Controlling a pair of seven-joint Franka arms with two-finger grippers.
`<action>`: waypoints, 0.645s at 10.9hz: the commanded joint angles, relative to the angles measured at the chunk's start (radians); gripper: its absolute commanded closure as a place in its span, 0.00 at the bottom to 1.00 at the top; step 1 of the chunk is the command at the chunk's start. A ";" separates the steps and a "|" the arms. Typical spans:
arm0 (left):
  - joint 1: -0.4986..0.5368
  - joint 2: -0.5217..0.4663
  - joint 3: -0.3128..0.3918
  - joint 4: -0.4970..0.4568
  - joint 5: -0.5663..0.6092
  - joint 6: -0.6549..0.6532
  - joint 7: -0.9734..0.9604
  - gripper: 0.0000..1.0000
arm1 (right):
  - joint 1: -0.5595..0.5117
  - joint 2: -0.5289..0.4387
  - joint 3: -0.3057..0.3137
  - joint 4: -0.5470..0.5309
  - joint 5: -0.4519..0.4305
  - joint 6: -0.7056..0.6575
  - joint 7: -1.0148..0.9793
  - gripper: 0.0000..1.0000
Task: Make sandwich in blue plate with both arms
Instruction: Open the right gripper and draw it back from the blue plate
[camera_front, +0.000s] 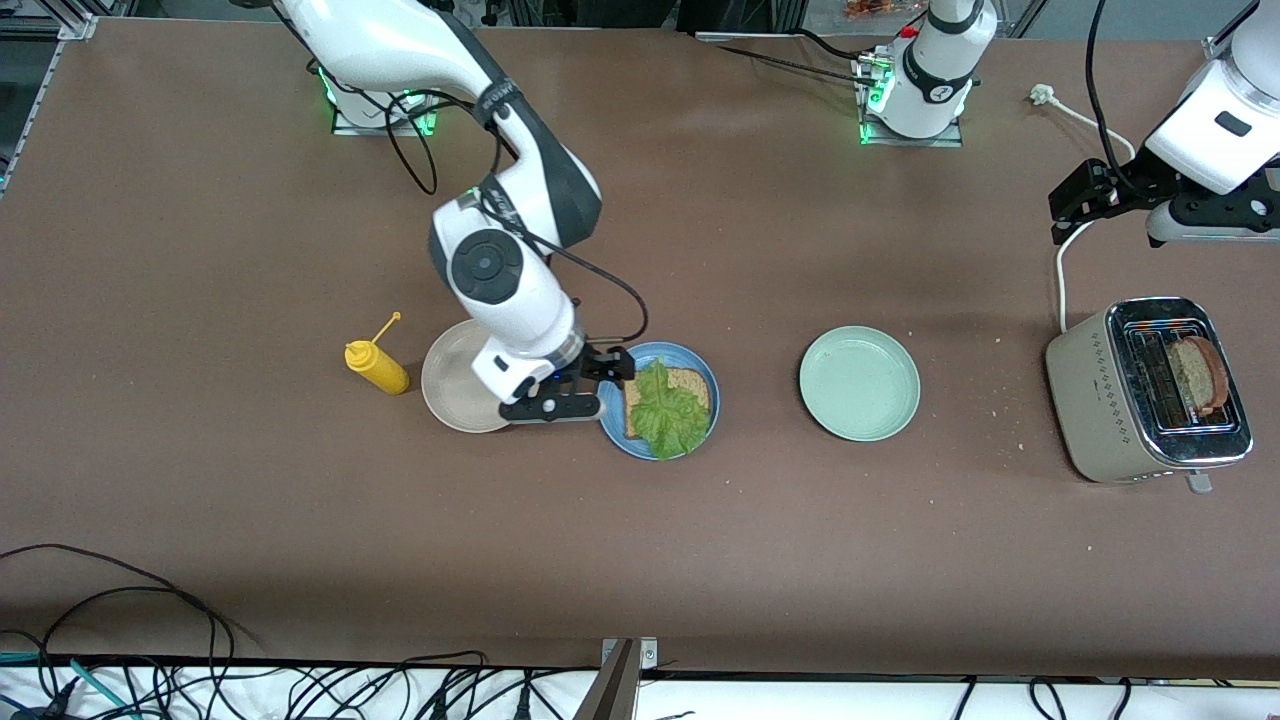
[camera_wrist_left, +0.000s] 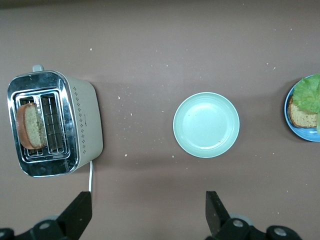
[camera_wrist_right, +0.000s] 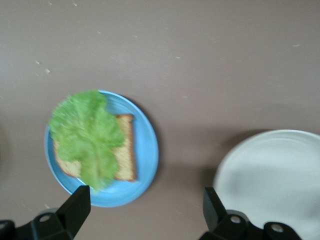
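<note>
A brown counter (camera_front: 700, 560) fills the frame, crumbs scattered toward the toaster (camera_front: 1150, 390) at the right edge. The blue plate (camera_front: 707, 378) sits just left of centre in the front view, beside the beige plate (camera_front: 445, 385) but not touching it, and on it I have a half-built sandwich (camera_front: 668, 402): one slice of toasted bread (camera_front: 690, 385) with a lettuce leaf (camera_front: 665, 410) laid over it. The leaf's long axis runs from the upper part of the plate down toward the camera, its lower tip reaching the plate's rim; the slice lies square, its edges roughly in line with the frame. My right gripper (camera_front: 615, 375) hovers over the gap between the two plates, fingers (camera_wrist_right: 75, 207) spread wide and holding nothing. The left gripper (camera_wrist_left: 150, 215) waits high at the upper right, above the toaster, fingers likewise apart. The pale green plate (camera_front: 860, 383) lies bare between. I judge the step in hand to be fetching the yellow bottle with the right gripper, while the second slice (camera_front: 1198, 375) stands upright in the toaster slot. I would later come straight down with the left arm, pinch the slice's flat faces near the top crust, lift vertically clear of the slot, and lay it flat, matching the lower slice's corners so the leaf stays trapped.
</note>
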 joint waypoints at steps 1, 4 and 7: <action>0.007 0.013 -0.003 0.029 -0.006 -0.019 -0.004 0.00 | -0.043 -0.115 -0.064 -0.015 0.021 -0.260 -0.204 0.00; 0.007 0.013 -0.003 0.029 -0.006 -0.019 -0.004 0.00 | -0.046 -0.247 -0.226 -0.044 0.015 -0.484 -0.439 0.00; 0.007 0.013 -0.003 0.029 -0.006 -0.019 -0.004 0.00 | -0.046 -0.381 -0.346 -0.093 0.008 -0.596 -0.491 0.00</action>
